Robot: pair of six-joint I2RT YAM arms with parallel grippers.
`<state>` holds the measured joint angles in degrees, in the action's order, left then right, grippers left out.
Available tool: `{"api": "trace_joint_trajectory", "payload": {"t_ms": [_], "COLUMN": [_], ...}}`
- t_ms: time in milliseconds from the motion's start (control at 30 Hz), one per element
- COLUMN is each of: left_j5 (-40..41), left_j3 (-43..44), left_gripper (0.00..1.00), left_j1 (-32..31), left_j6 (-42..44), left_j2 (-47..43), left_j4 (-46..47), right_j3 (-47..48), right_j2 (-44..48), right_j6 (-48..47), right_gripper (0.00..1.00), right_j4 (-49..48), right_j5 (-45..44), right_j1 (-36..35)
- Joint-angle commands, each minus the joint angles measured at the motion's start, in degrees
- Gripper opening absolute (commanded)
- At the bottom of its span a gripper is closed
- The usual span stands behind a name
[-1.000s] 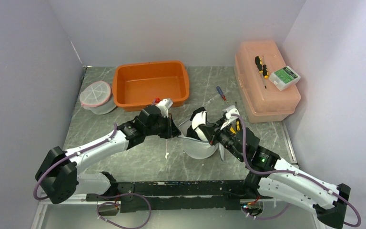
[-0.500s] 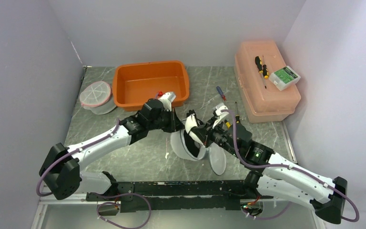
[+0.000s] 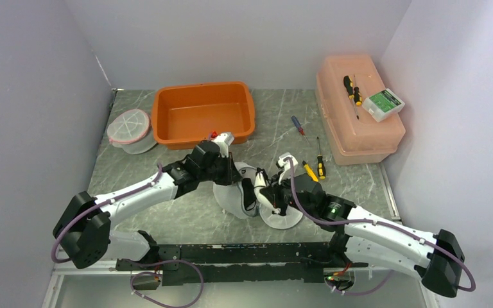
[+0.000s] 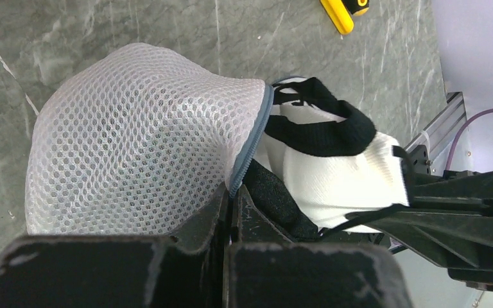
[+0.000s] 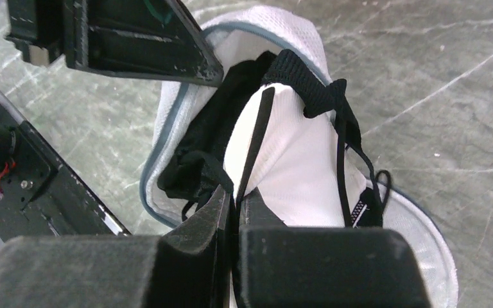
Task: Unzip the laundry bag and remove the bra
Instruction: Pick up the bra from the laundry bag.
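Note:
The white mesh laundry bag (image 3: 234, 196) lies open on the table; it also shows in the left wrist view (image 4: 141, 138) and the right wrist view (image 5: 417, 237). My left gripper (image 3: 234, 174) (image 4: 232, 200) is shut on the bag's grey zipper rim (image 4: 251, 144). The white bra with black straps (image 4: 334, 163) (image 5: 289, 160) sticks half out of the bag's mouth. My right gripper (image 3: 263, 196) (image 5: 236, 196) is shut on the bra's black strap and white cup edge.
An orange tub (image 3: 203, 112) stands at the back. A round mesh-lidded container (image 3: 129, 128) is at the back left. A pink box (image 3: 358, 106) at the right carries a screwdriver and a small pack. Loose screwdrivers (image 3: 314, 167) lie right of the bag.
My right gripper moved down with the bra. The bag now rests lower on the table, and the bra has come further out of its mouth.

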<state>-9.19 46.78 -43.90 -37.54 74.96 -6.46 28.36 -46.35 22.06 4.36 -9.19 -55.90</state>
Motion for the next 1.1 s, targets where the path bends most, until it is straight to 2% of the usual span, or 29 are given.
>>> {"api": "trace_joint_trajectory", "payload": {"t_ms": [0, 100, 167, 233, 300, 533, 633, 733, 900, 1067], "left_j5": [-0.79, 0.37, 1.42, 2.30, 2.68, 3.36, 3.31, 3.02, 2.34, 2.42], "left_j3": [-0.75, -0.82, -1.17, -1.85, -2.48, -3.33, -3.89, -4.70, -5.30, -4.91], "left_gripper": [0.03, 0.03, 0.03, 0.03, 0.03, 0.03, 0.03, 0.03, 0.03, 0.03], "left_j1": [0.15, 0.20, 0.13, 0.21, 0.25, 0.30, 0.22, 0.23, 0.22, 0.22], "left_j6": [-0.48, -0.76, -0.78, -0.86, -0.86, -0.12, 0.16, 0.02, -0.07, 0.27], "left_j2": [0.20, 0.35, 0.20, -0.02, -0.28, -0.68, -0.99, -1.28, -1.70, -1.82], "left_j4": [3.09, 1.69, 0.47, -0.45, -0.96, -1.76, -1.60, -0.72, -0.05, -0.65], "right_j3": [-0.56, 0.01, 1.41, 2.18, 2.46, 3.76, 5.47, 7.95, 14.80, 21.78], "right_j2": [-1.07, -3.96, -6.59, -7.92, -8.03, -3.65, -0.44, 0.14, -7.32, -15.60], "right_j6": [1.70, 1.72, 1.60, 1.67, 1.96, 1.69, 1.86, 4.30, 11.38, 11.74], "right_gripper": [0.02, 0.06, 0.18, 0.34, 0.44, 0.65, 0.71, 0.72, 0.71, 0.69], "right_j4": [-4.14, -7.91, -8.35, -8.61, -8.16, -0.32, 3.96, 7.28, 11.68, 15.77], "right_j5": [1.64, 2.64, 4.00, 4.88, 5.29, 5.26, 3.44, 2.63, 4.99, 6.50], "right_j1": [0.18, 0.17, 0.18, 0.13, 0.17, 0.18, 0.25, 2.33, 6.89, 6.86]}}
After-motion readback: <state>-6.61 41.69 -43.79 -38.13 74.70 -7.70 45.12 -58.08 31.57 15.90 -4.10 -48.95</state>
